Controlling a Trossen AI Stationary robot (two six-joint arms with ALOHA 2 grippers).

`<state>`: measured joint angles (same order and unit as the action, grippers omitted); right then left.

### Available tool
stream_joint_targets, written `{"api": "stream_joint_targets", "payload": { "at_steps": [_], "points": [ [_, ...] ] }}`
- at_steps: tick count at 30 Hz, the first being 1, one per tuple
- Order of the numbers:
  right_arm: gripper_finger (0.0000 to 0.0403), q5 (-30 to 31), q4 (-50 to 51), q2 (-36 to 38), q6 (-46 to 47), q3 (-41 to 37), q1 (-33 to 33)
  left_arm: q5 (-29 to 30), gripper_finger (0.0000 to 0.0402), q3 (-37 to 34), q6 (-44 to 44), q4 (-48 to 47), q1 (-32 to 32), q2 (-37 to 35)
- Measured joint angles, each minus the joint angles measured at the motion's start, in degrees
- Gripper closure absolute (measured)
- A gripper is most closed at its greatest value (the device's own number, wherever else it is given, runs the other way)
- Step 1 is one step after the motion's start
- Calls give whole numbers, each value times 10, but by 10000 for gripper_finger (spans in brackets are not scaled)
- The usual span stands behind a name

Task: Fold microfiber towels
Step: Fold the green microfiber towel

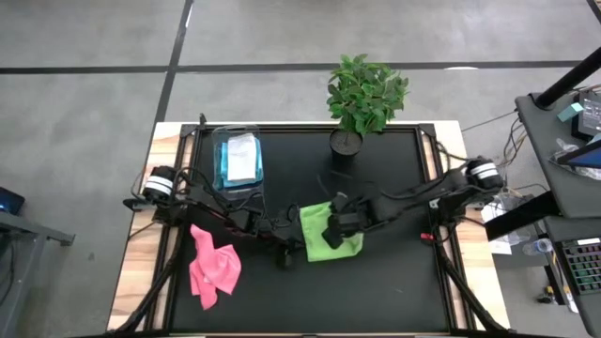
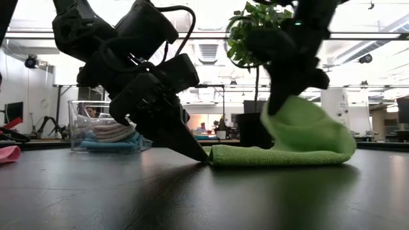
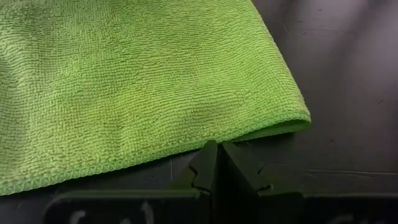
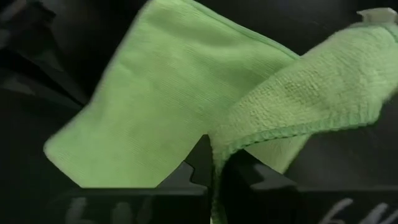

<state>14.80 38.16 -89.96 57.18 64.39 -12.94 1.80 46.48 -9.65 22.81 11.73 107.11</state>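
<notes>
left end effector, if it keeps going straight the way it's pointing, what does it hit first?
Likely the lime green towel: the shut left end effector points at its folded edge, tips already right against it in the low view. Contact itself is hard to confirm.

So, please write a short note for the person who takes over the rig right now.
Left gripper: jaws shut, tips on the mat at the edge of the lime green towel, no cloth visibly held.
Right gripper: jaws shut on the same towel's edge, lifting one side over the rest.
Pink towel: crumpled on the left, untouched.
Clear bin: folded cloths inside.
Done: green half folded. Left: finish green, fold pink.
</notes>
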Motion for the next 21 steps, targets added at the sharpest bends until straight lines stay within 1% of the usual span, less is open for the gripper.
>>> {"api": "stream_joint_targets", "payload": {
  "at_steps": [7,11,14,17,21],
  "points": [
    [394,1,6,-86,-58,91,7,0,393,-3,1,1,0,0],
    [394,5,6,-115,-82,119,11,-1,393,-4,1,2,0,0],
    [390,9,6,-130,-84,130,11,-1,393,-5,1,2,0,0],
    [372,11,1,-139,-88,134,11,-1,393,-7,1,7,0,0],
    [326,11,0,-141,-89,134,11,-1,393,-8,1,8,1,0]
  ]
}}
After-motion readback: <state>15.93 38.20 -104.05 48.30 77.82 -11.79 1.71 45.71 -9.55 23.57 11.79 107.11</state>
